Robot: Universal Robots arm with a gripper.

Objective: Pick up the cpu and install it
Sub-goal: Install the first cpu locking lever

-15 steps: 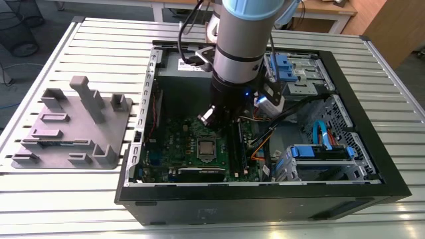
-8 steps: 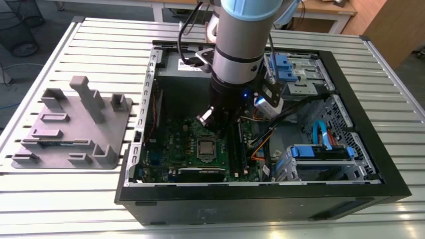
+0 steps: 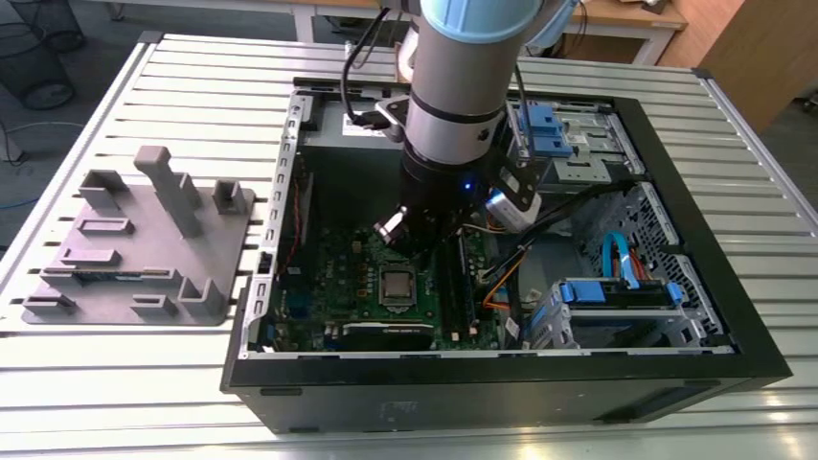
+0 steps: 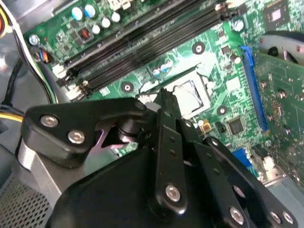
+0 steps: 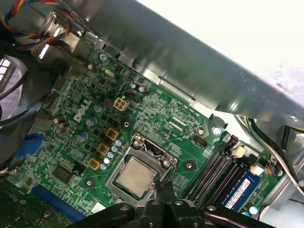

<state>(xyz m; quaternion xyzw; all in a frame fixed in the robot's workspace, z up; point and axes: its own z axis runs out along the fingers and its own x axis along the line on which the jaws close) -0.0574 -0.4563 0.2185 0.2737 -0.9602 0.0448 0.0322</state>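
The cpu [image 3: 397, 284] is a small square chip with a dull silver top. It lies flat in the socket on the green motherboard [image 3: 339, 278], inside the open computer case. In the first wrist view the cpu [image 5: 136, 175] sits inside a silver metal frame [image 5: 151, 148]. My gripper [image 3: 409, 247] hangs just above the socket, apart from the chip. Its black fingers [image 5: 164, 197] are pressed together with nothing between them. In the second wrist view the gripper [image 4: 166, 97] covers one edge of the cpu [image 4: 189, 94].
Black memory slots [image 4: 142, 47] run beside the socket. A blue slot [image 4: 251, 85] lies on its other side. Cables and blue drive caddies [image 3: 614, 292] fill the case on the exterior view's right. A grey parts fixture [image 3: 134, 240] stands outside the case [image 3: 511, 383].
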